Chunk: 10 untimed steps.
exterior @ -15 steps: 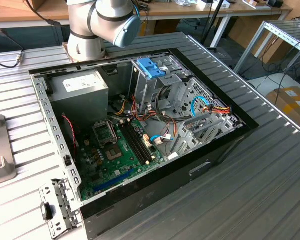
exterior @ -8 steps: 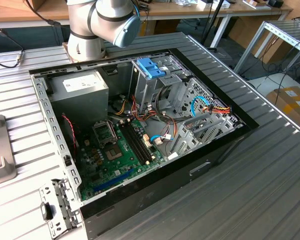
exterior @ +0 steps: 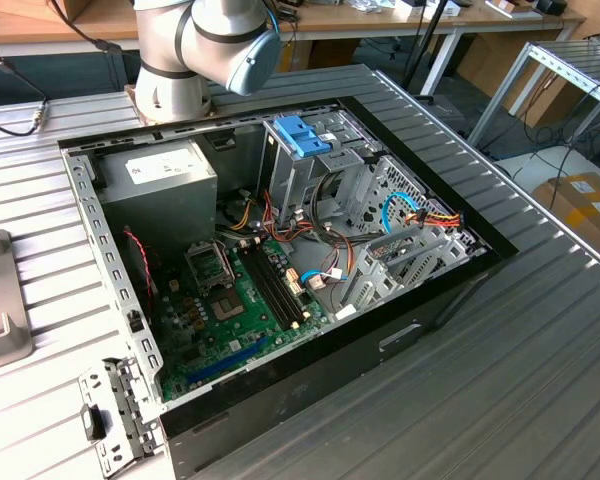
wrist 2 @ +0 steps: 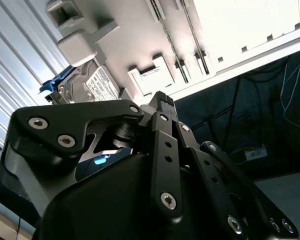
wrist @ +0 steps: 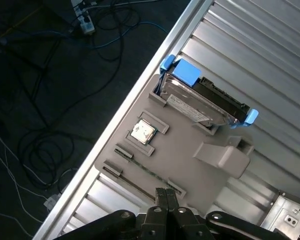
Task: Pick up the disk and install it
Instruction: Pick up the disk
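My gripper (wrist: 165,192) hangs with its fingers pressed together, holding nothing, over a grey fixture plate (wrist: 185,160) that lies along the counter's (wrist: 250,45) edge. The disk (wrist: 200,102) sits propped in a slot of that plate, blue rails at both ends, well apart from my fingertips. A small square chip (wrist: 142,132) rests on the same plate, nearer the counter's edge.

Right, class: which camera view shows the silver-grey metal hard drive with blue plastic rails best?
The first wrist view: the disk is whole and unblocked. In the second wrist view, the gripper hides part.
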Each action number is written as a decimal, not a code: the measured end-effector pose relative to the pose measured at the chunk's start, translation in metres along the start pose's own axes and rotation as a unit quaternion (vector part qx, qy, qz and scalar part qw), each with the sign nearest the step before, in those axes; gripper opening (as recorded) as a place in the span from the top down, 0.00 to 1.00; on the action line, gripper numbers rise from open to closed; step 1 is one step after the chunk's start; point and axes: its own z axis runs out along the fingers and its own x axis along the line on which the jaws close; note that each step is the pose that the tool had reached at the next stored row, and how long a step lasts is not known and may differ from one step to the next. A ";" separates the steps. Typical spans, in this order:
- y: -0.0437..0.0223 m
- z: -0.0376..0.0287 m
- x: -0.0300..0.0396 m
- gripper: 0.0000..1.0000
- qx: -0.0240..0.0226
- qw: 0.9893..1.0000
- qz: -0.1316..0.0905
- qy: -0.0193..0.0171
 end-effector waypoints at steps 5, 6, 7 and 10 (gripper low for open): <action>0.0000 0.0000 0.0000 0.90 0.000 1.000 -0.019 0.001; 0.0000 0.0000 0.0000 0.90 -0.001 1.000 -0.026 0.001; 0.0000 0.0000 0.0000 0.90 -0.001 0.999 -0.034 0.001; 0.0000 0.0000 0.0000 0.90 -0.001 0.999 -0.043 0.002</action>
